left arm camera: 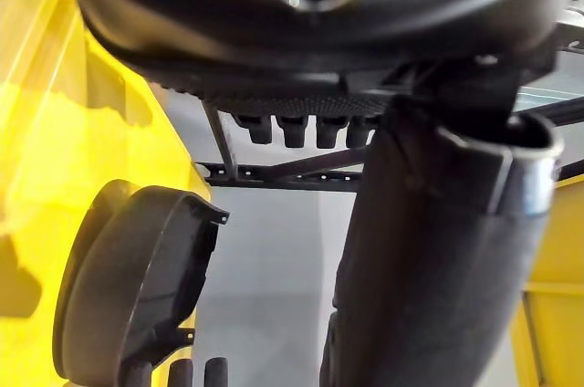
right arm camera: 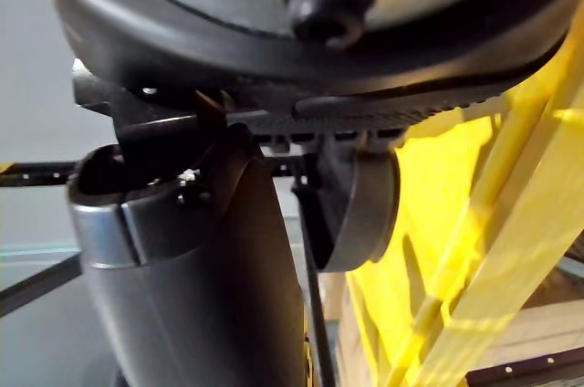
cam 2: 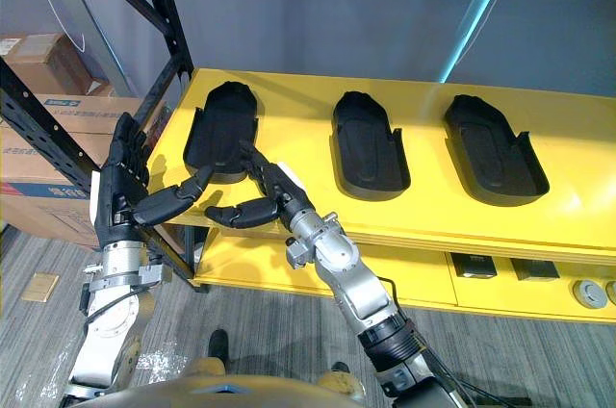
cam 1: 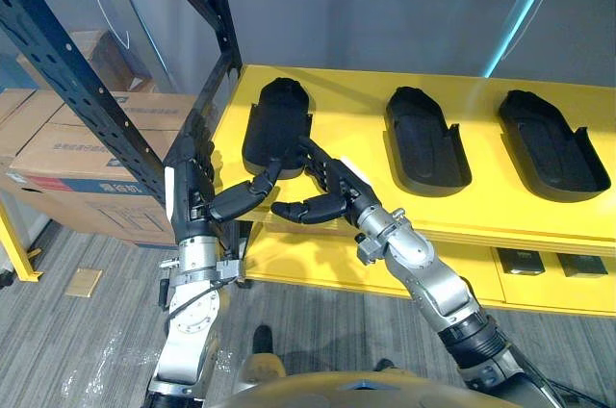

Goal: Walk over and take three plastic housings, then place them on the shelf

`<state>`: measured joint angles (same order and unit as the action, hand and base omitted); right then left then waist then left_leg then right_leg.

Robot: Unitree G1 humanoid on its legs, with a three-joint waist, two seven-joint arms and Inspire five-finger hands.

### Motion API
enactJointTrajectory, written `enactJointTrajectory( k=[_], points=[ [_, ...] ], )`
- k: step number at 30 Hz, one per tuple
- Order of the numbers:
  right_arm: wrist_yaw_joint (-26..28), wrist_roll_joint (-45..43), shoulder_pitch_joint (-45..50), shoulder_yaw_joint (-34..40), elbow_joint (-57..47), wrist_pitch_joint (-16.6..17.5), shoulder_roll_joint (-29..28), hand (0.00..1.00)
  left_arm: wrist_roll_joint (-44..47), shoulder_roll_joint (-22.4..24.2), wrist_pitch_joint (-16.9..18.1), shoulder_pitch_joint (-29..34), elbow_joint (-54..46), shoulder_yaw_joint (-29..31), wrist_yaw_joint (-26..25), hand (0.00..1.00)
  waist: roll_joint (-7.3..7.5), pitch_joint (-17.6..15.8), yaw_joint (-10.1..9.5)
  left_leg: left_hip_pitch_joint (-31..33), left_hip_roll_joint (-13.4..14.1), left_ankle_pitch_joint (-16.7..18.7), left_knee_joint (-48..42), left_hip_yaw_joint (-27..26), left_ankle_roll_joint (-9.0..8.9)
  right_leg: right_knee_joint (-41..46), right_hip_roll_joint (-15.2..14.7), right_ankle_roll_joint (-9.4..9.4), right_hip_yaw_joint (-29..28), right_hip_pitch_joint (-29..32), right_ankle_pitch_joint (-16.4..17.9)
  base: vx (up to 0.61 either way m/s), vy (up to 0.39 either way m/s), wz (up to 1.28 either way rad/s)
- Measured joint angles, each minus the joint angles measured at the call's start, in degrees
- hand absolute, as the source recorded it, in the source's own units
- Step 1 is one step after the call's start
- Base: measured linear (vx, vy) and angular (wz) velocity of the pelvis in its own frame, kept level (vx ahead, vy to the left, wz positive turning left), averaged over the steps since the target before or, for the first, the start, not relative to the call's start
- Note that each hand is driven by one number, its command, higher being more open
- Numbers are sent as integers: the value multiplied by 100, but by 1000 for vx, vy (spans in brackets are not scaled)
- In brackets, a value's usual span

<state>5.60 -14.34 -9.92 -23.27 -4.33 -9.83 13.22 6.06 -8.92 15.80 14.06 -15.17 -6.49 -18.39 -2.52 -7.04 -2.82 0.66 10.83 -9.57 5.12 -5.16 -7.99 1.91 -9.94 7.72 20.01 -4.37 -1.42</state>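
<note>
Since our left hand (cam 1: 192, 198) and right hand (cam 1: 342, 191) flank the left housing (cam 1: 274, 124) at its near end, fingers released, we judge it has just been placed and withdrawing both hands comes next.

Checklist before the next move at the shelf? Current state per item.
1. Three housings on the yellow shelf: ok. The left housing, middle housing and right housing all lie on it.
2. Left hand open: ok.
3. Right hand open: ok.
4. Hands clear of left housing: cannot tell; the right hand's fingers overlap its near end.
5. Left hand clear of black rack post: cannot tell; it is right beside it.
</note>
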Motion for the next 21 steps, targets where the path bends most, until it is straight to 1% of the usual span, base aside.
enactJointTrajectory(
  k=[3,5,6,8,9,10,12,15,17,19,21],
  points=[
    [-249,42,4,4,-16,126,-11,100,0,0,0,1,0,1,-7,100,2,1,-8,0,0,1,0,0,0,-1,0,0,-1,0,0,0,0,0],
    [-492,58,9,29,-104,382,-14,100,-1,0,0,3,0,0,-20,100,3,0,-4,0,1,7,0,-8,2,-4,1,0,-8,6,0,0,0,0],
    [-516,61,9,33,-118,431,-16,100,-1,0,0,3,0,0,-24,100,3,0,-4,0,2,8,0,-11,2,-5,1,0,-9,7,-1,0,0,-3],
    [-727,175,31,180,-403,770,-88,100,-12,2,0,8,-1,1,-62,100,3,0,-8,-1,7,22,0,-49,10,-8,4,5,-46,31,-4,0,0,-7],
    [-767,241,37,235,-513,837,-109,100,-12,4,0,9,-1,0,-78,100,3,0,-8,-4,8,25,0,-63,6,-10,5,9,-61,37,-6,0,0,-10],
    [-829,267,61,336,-671,993,-154,100,-13,4,1,12,-1,2,-95,100,4,1,-8,-14,8,31,0,-86,-3,-14,4,11,-84,40,-8,0,0,-10],
    [-963,367,282,728,-1220,1390,-265,100,-16,4,2,25,-8,6,-94,100,21,11,-8,-39,9,55,0,-135,-18,-31,3,11,-131,41,-12,16,-5,-10],
    [-1022,520,676,1248,-1728,1708,-261,100,-16,6,6,185,-118,62,-91,100,81,50,18,-108,12,87,-1,-257,-31,-90,7,22,-225,29,-24,39,-8,-18],
    [-1034,514,982,1647,-1868,1817,-216,100,-15,6,18,259,-154,80,-88,100,112,90,41,-136,13,128,0,-334,-31,-107,6,40,-298,28,-34,28,-5,-20],
    [-982,504,1317,2093,-1873,1819,-183,100,-15,16,33,276,-155,203,-84,100,121,96,164,-200,15,156,0,-412,-39,-113,6,39,-373,31,-35,35,-2,-16],
    [-854,492,1662,2399,-1872,1815,-179,100,-9,31,36,303,-205,340,-76,100,108,105,224,-271,34,204,0,-548,-59,-120,18,23,-487,38,-49,24,-3,-26]
  ],
)
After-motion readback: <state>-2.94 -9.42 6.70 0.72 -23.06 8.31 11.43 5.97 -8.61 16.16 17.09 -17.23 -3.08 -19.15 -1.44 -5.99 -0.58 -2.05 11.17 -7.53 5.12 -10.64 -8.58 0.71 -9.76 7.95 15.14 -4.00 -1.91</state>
